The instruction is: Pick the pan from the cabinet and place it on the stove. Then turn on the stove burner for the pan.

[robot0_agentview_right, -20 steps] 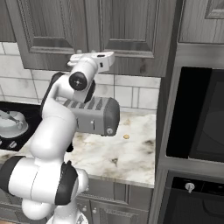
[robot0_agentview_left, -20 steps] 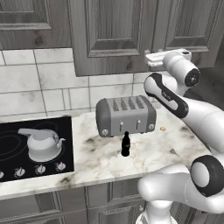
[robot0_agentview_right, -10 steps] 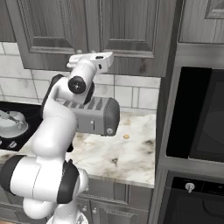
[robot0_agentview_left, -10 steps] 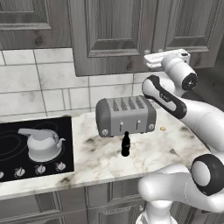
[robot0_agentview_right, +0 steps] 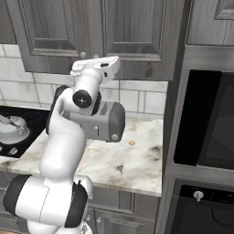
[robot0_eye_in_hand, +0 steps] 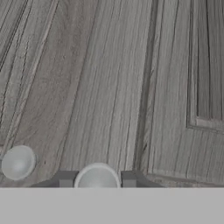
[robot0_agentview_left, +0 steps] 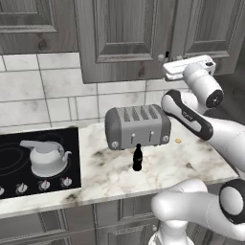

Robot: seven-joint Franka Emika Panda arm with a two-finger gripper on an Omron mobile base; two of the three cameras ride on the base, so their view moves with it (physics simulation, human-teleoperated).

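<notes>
At the far left, the stove [robot0_agentview_left: 33, 153] is carrying a kettle [robot0_agentview_left: 45, 158] on one ring, and this kettle is limiting the free landing area for the pan. Moving right, a toaster [robot0_agentview_left: 138, 127] and a small dark bottle [robot0_agentview_left: 137, 158] are standing on the counter [robot0_agentview_left: 110, 177]; a wide swing with the pan's long handle is likely to strike either one. Further right, the gripper [robot0_eye_in_hand: 97, 180] is sitting at the slightly open cabinet [robot0_agentview_left: 129, 33], its fingertips [robot0_eye_in_hand: 65, 180] bracketing one round knob [robot0_eye_in_hand: 97, 178] with a second knob [robot0_eye_in_hand: 17, 162] just beside it. The fingers are closed on the knob and clamping it. Pulling before they close risks slipping off the knob. The pan is presumably behind the doors.
</notes>
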